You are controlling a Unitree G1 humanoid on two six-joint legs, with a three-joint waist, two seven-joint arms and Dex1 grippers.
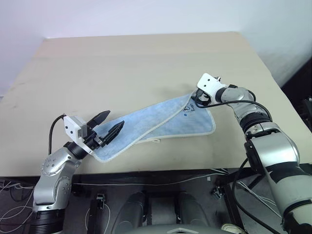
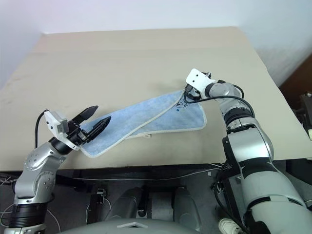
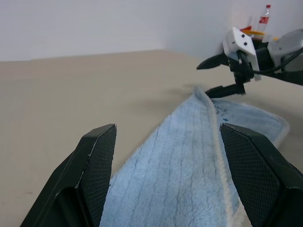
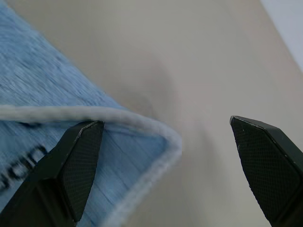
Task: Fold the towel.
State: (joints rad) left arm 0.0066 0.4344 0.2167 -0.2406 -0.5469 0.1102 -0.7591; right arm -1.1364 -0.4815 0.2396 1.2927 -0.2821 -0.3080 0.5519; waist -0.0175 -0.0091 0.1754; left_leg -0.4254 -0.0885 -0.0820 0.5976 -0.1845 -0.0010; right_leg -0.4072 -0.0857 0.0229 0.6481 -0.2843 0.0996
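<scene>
lying partly folded across the beige surface (image 1: pixel 146 58), the light blue towel (image 1: pixel 161 122) stretched from the left gripper (image 1: pixel 108 125) to the right gripper (image 1: pixel 200 97). the left fingers (image 3: pixel 97 163) stood apart over its near end, gripping nothing. the right fingers (image 4: pixel 80 161) were spread wide at its far corner, which lay between them unclamped.

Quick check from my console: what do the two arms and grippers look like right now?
Both arms are silver-grey metal with black joint bands. Each gripper, left and right, has two black pointed fingers with cross-hatched pads and a white boxy wrist housing. Black cables loop along both forearms.
</scene>
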